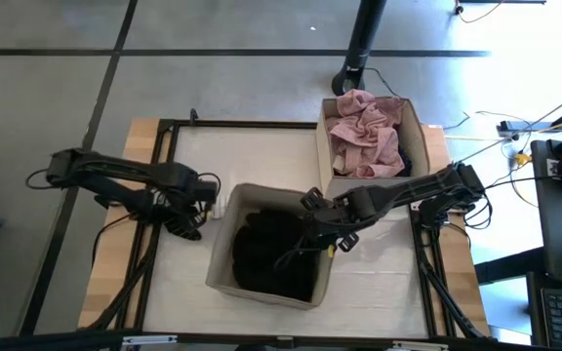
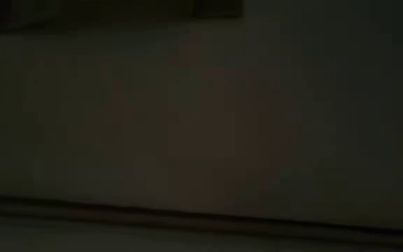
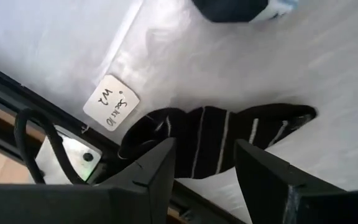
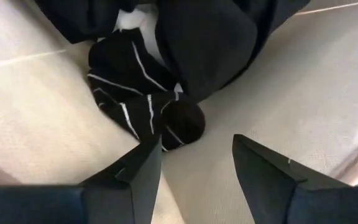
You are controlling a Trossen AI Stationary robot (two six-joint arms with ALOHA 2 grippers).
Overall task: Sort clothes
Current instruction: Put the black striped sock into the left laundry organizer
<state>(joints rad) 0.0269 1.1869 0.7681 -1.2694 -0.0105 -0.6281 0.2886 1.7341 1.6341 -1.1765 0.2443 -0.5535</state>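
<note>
Jaws of both arms are seen spread, nothing pinched between either pair. Left gripper [image 1: 191, 216] is held low over the desk [image 1: 261, 156], just outside the near box [image 1: 220, 255]; right gripper [image 1: 318, 234] is hung inside that box, over its contents.

Largest: dusty pink garment [image 1: 364, 135], crumpled in the far box [image 1: 410, 119], well apart from both sets of jaws. Soft, bulky, light; judged best taken at a raised fold on top.

Next: black garment [image 1: 273, 250], heaped in the near box beneath the right jaws. Limp, likely to drape and drag; a pinch on a bunched ridge is advised rather than a flat patch.

Smaller: a black striped piece [image 4: 138, 87], seen just ahead of the right jaws, partly tucked under the black garment.

Smallest: a striped sock-like piece [image 3: 216, 134], flat on the desk directly ahead of the left jaws, beside a paper tag [image 3: 110, 102]. Thin, light, floppy; a pinch across its middle, pressed against the desk, is judged most secure.

Low view is dark; nothing is told from it.
</note>
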